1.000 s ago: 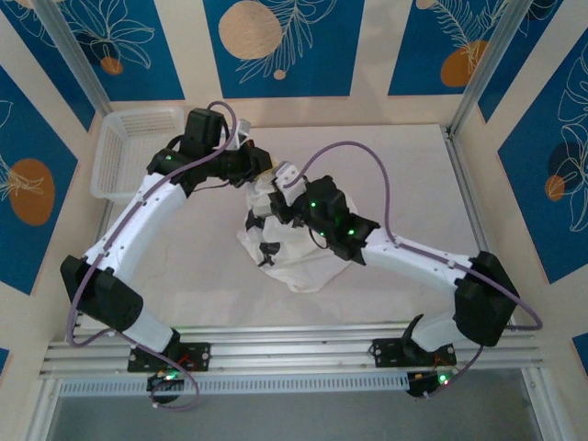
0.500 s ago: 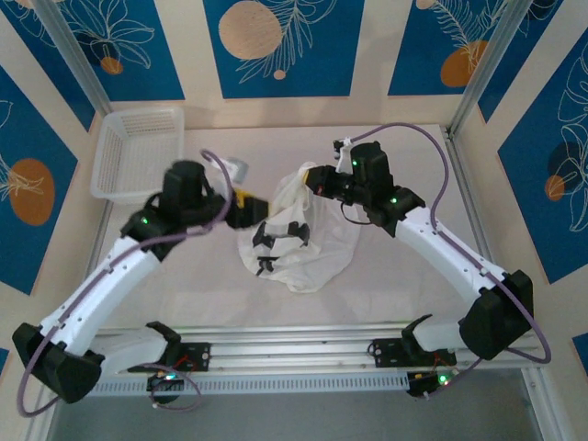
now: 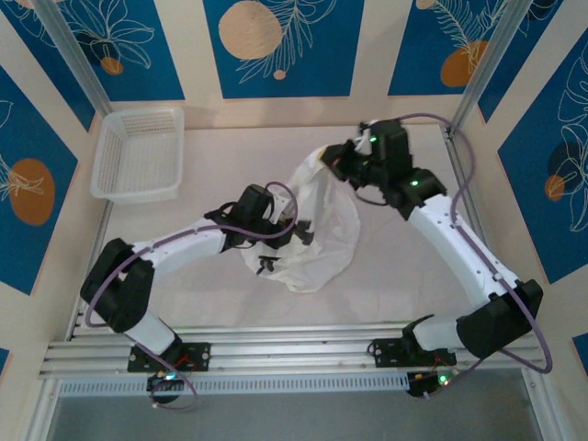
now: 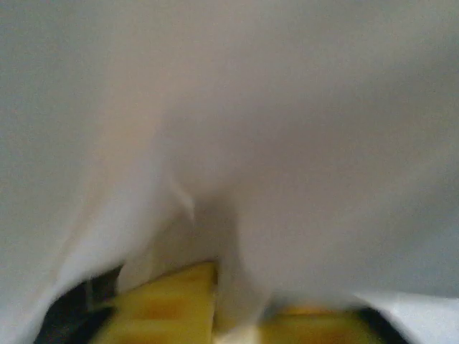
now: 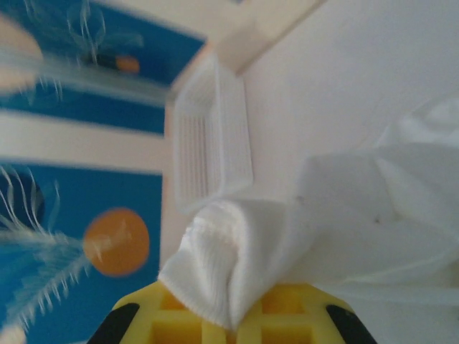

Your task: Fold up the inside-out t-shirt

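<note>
Left tool (image 3: 299, 232) has swung in, clamping the t-shirt (image 3: 328, 231); right tool (image 3: 333, 161) grips its ribbed edge.

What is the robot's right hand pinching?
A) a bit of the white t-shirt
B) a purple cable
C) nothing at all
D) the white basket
A: in the right wrist view a ribbed edge of the white t-shirt is clamped between the yellow fingers of the right gripper, and from above the cloth runs right up to that gripper.
</note>
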### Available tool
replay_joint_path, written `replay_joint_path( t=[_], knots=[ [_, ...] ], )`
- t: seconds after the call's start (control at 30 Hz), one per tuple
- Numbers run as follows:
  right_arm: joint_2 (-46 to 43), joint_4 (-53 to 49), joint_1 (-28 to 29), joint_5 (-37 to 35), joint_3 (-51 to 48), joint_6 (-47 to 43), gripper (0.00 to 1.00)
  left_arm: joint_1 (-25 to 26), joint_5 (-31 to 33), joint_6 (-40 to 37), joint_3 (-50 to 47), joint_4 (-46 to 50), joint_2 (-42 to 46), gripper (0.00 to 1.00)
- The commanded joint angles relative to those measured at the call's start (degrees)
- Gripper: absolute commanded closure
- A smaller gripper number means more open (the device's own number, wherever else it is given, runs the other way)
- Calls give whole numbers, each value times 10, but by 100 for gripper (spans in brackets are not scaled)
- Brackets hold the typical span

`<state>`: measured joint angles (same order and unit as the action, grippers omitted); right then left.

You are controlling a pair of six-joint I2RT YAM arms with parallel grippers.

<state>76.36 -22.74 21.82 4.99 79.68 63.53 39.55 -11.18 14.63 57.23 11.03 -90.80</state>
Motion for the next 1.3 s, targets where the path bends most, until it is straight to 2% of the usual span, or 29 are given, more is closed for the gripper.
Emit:
replay_joint_path(
  t=[0.0, 0.07, 0.17, 0.2, 0.27, 0.3, 0.33, 0.37, 0.43, 0.47, 0.6, 0.73, 0.83, 0.93, 1.1, 1.23, 1.27],
  knots=[
    [-31, -2, -86, 38, 27, 112, 100, 0, 13, 29, -53, -34, 14, 100],
    [-28, -13, -118, 49, 39, 119, 100, 1, -19, 45, -107, -66, 47, 100],
    [-22, -10, -132, 69, 32, 114, 100, 2, -66, 61, -172, -109, 105, 100],
    [-21, 1, -134, 81, 23, 115, 100, 5, -88, 59, -187, -122, 122, 97],
    [-19, 29, -134, 105, -4, 120, 100, 15, -117, 57, -206, -144, 160, 84],
    [-19, 39, -133, 113, -14, 118, 100, 18, -126, 57, -206, -145, 173, 74],
    [-19, 53, -133, 128, -26, 109, 100, 20, -133, 54, -202, -141, 189, 56],
    [-19, 65, -133, 145, -36, 96, 100, 20, -138, 48, -193, -133, 205, 43],
    [-19, 81, -135, 183, -49, 65, 100, 20, -116, 33, -170, -111, 237, 30],
    [-18, 96, -135, 216, -55, 40, 100, 18, -90, 24, -155, -96, 251, 28],
    [-19, 97, -139, 330, -57, -51, 100, -16, -4, 23, -71, -38, 253, 27],
    [-43, 91, -139, 389, -68, -94, 100, -71, -13, 45, 17, 3, 185, 28],
    [-60, 85, -139, 412, -70, -116, 100, -79, -64, 17, 73, 20, 113, 29],
    [-71, 86, -137, 425, -71, -122, 100, -80, -149, -8, 81, -29, 65, 26],
    [-68, 83, -108, 453, -54, -141, 100, -80, -186, -1, 113, -63, 1, 24],
    [-61, 57, -95, 445, -38, -153, 100, -79, -257, 21, 117, -128, -18, 21],
    [-60, 51, -95, 438, -36, -152, 100, -80, -264, 21, 118, -132, -21, 22]
  ],
)
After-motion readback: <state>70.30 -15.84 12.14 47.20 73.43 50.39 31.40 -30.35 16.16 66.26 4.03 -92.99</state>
